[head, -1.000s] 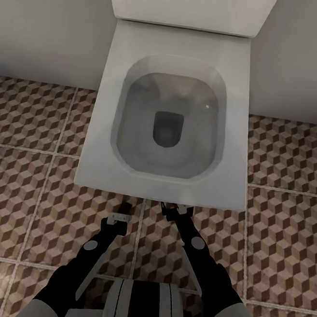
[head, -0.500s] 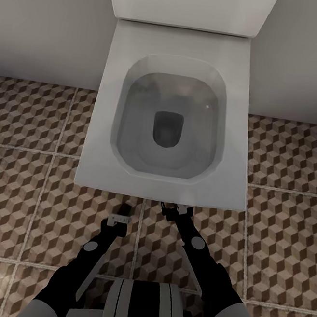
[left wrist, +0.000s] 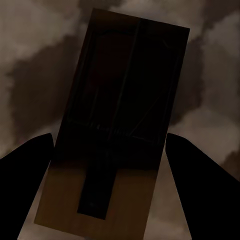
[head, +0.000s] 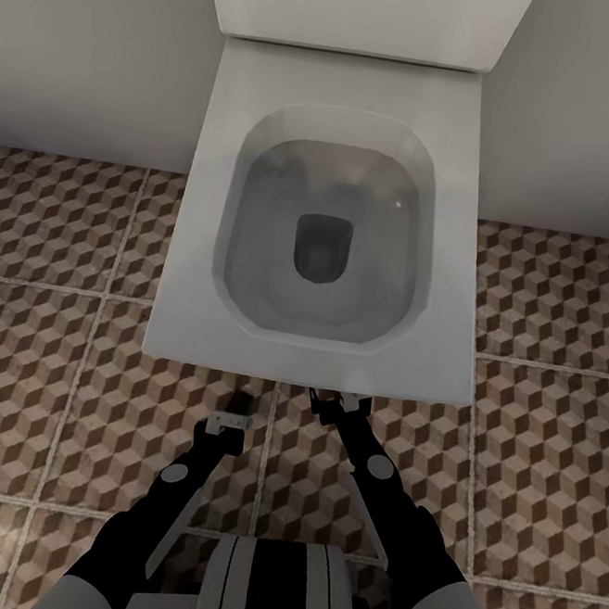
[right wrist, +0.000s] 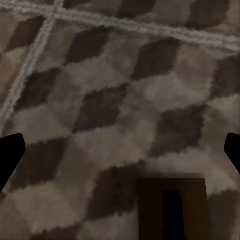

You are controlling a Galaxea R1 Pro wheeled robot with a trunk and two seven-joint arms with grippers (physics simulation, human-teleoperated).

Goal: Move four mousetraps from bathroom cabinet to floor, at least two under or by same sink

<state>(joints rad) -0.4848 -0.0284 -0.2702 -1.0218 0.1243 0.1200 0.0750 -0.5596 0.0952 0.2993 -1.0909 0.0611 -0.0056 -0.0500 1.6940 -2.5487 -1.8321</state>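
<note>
The robot stands facing a white toilet (head: 326, 223), both arms lowered to the bathroom floor (head: 73, 385) just in front of its base. In the left wrist view a mousetrap (left wrist: 117, 135) lies lengthwise between the left gripper (left wrist: 107, 165) fingers (left wrist: 27, 170); the fingers sit close on either side of the board, but shadow makes it hard to tell whether they are pressing on it or just clear of it. The trap seems to be very near the tiles, perhaps already resting on them. The right gripper (right wrist: 120, 155) has its fingers spread wide, holding nothing, and a second mousetrap (right wrist: 172, 207) lies flat on the tiles just below it.

To do the placement well, the left arm should bring the board flat onto the tile before letting go, open the fingers fully, then lift straight up so the trap is not dragged. The sink is not visible here, so the traps needed beside it should probably go elsewhere.
</note>
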